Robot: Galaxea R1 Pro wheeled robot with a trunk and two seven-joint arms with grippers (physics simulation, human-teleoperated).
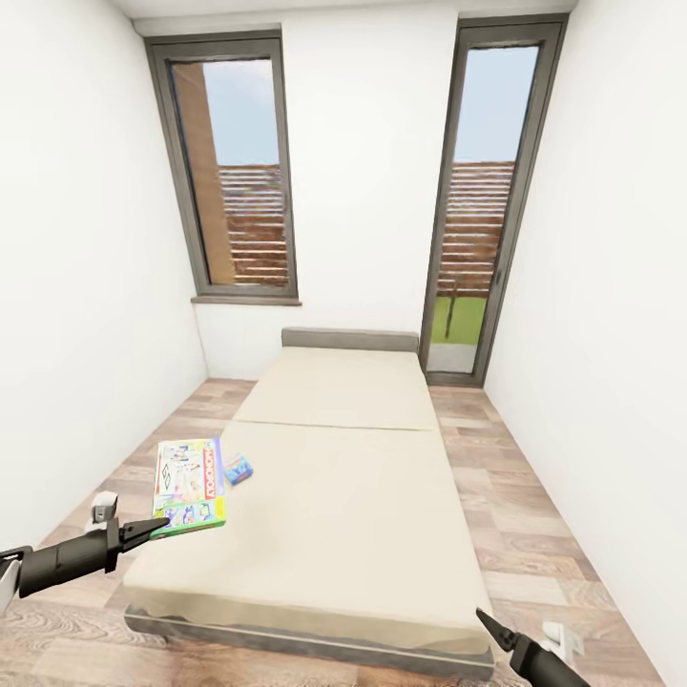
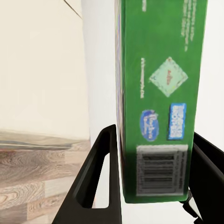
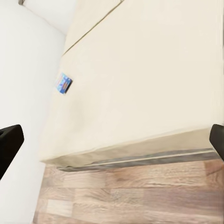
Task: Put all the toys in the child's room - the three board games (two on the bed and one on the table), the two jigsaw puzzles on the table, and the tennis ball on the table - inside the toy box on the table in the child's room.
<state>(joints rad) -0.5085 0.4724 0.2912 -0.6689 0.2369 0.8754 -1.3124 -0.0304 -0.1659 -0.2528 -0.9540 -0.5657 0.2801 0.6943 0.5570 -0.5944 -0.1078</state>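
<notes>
Left claw [image 1: 157,528] is pinching the white-green board game [image 1: 189,485] by its near short edge, at the left near corner of the bed [image 1: 363,496]. In the left wrist view the box [image 2: 161,98] sits edge-on between the two black fingers [image 2: 100,182], both pads against its faces. Head view: box looks flat or slightly raised over the bed edge, can't tell if it is touching the cover.

Small blue board game [image 1: 238,468] lies flat on the beige cover just beside the held box's far right corner, apart from the claw. Right wrist view picks it up too [image 3: 63,83], near the bed edge by the white wall.

Right claw [image 1: 494,628] hangs low beside the bed's near right corner, above the wood floor [image 1: 534,534], holding nothing. Its fingertips [image 3: 9,140] stand wide apart in the right wrist view, so it's spread.

Writing: held box's top shows a red vertical strip with white letters, looks like a Monopoly logo but too small to read for sure. The green side face carries a barcode, a blue oval logo, a blue rectangular badge, a pale green diamond mark and lines of small white text, all too blurred to read.

Background: two tall dark-framed windows [image 1: 234,172] behind the grey headboard.
</notes>
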